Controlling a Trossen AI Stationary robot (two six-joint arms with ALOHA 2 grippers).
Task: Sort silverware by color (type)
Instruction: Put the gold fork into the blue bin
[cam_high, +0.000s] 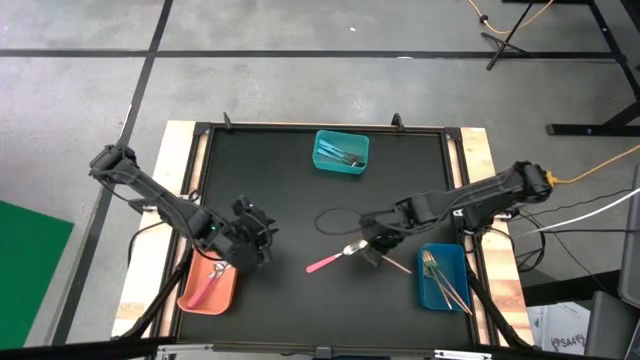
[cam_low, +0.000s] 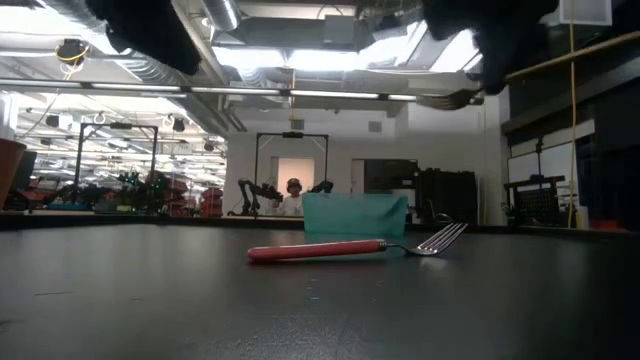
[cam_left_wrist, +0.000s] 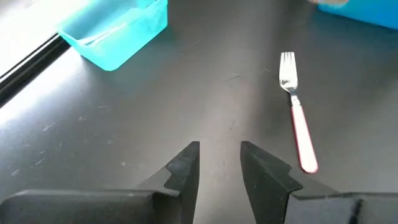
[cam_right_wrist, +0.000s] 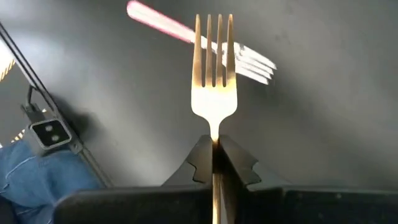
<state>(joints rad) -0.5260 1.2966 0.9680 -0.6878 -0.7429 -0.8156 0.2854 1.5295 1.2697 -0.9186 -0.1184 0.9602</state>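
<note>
right gripper (cam_right_wrist: 214, 155) is clenched on a gold fork (cam_right_wrist: 214, 68), pinching its neck just below the head; tines point away from the wrist. in the high view this gripper (cam_high: 372, 245) sits over the middle-right of the black tabletop (cam_high: 280, 190), and the gold handle (cam_high: 396, 264) sticks out behind it toward the blue bin (cam_high: 444, 277) at the front right. that bin holds several gold-brown handled pieces.

one pink-handled fork (cam_high: 335, 258) lies flat on the tabletop just beside the right gripper, head toward it, handle toward the front left. the low view shows it (cam_low: 330, 249) resting on the surface, tines raised slightly at the right end; the left wrist view shows it (cam_left_wrist: 297, 115) lying alone, apart from the bins.

left gripper (cam_left_wrist: 221, 171) is released, fingers parted with nothing between them. it hovers at the front left (cam_high: 250, 235), just beside the orange bin (cam_high: 208, 286), which holds pink-handled pieces.

teal bin (cam_high: 341, 152) at the far middle edge holds light-blue handled silverware.
</note>
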